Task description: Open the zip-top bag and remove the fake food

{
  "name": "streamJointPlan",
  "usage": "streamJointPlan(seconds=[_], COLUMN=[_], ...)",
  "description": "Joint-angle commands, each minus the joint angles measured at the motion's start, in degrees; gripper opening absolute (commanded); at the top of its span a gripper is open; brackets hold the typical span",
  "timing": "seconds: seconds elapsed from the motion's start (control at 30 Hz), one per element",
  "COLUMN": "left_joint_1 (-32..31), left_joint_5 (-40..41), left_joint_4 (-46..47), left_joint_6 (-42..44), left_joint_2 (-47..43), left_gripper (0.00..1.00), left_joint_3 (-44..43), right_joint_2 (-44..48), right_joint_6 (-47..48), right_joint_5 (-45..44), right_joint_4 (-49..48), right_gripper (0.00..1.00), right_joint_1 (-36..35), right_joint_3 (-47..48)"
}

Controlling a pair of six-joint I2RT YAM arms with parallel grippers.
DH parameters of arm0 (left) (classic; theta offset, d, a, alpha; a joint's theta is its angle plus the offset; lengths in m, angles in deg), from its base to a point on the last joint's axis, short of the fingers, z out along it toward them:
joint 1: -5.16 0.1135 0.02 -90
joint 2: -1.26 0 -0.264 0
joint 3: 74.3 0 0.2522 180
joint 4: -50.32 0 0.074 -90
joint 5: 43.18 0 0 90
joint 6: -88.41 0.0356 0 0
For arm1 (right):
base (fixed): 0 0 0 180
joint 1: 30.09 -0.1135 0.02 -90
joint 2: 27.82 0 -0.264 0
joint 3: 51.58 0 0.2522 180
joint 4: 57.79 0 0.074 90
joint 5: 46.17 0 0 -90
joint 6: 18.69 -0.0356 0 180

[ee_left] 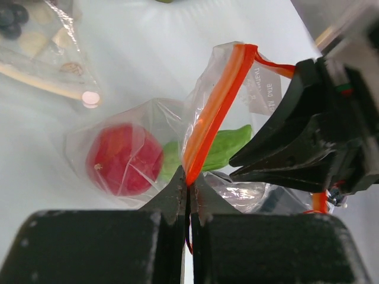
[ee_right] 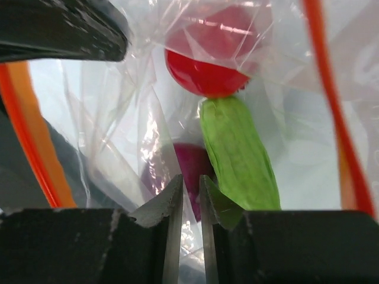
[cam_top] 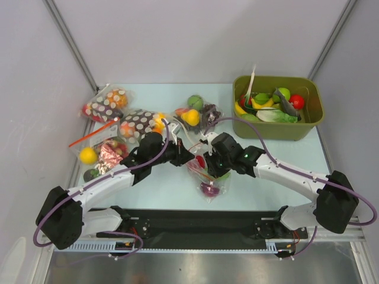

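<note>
The zip-top bag (cam_top: 207, 177) lies in the middle of the table, its red-orange zip strip (ee_left: 213, 112) lifted between my two grippers. My left gripper (ee_left: 188, 181) is shut on one end of the strip; from above it (cam_top: 187, 155) sits at the bag's left. My right gripper (ee_right: 189, 190) is slightly open at a fold of the bag's clear wall, at the bag's right (cam_top: 208, 158). Inside the bag are a red ball (ee_left: 124, 158), a green piece (ee_right: 237, 151) and a purple piece (ee_right: 190, 168). The mouth gapes, with strip on both sides (ee_right: 331, 106). The grey fish-like piece is in the olive bin.
An olive bin (cam_top: 278, 131) of toy food stands at the back right. Two brown dotted bags (cam_top: 137, 123) and a bag with a yellow ball (cam_top: 89, 155) lie at the left. A bag with a green ball and grapes (cam_top: 195, 112) lies behind the grippers.
</note>
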Motion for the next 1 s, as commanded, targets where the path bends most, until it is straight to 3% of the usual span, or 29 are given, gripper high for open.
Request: streamJointPlan(seconds=[0.0, 0.1, 0.3, 0.5, 0.67, 0.97], left_joint_1=[-1.04, -1.57, -1.83, -1.83, -1.83, -1.83], left_joint_5=[-0.42, -0.60, -0.60, -0.60, -0.51, -0.77], left_joint_4=[3.43, 4.04, 4.05, 3.78, 2.64, 1.41], left_joint_6=[1.13, 1.04, 1.39, 1.66, 2.27, 4.29], left_joint_2=[0.04, 1.09, 2.41, 3.55, 3.99, 4.52], left_gripper=[0.00, 0.00, 0.00, 0.00, 0.00, 0.00], left_joint_3=[-0.10, -0.45, -1.24, -1.94, -2.56, -3.08], right_joint_2=[-0.18, -0.27, 0.35, 0.35, -0.62, 0.00], right_joint_6=[1.91, 1.91, 2.00, 2.00, 1.65, 3.75], right_joint_5=[-4.70, -6.19, -9.53, -10.42, -6.38, -12.79], right_joint_4=[4.24, 3.37, -0.41, -5.42, -7.27, -9.28], right_gripper=[0.23, 0.27, 0.52, 0.64, 0.66, 0.68], right_joint_1=[-1.19, -1.54, -1.55, -1.63, -1.72, 0.12], right_joint_3=[-0.96, -2.63, -5.89, -7.12, -7.47, -6.68])
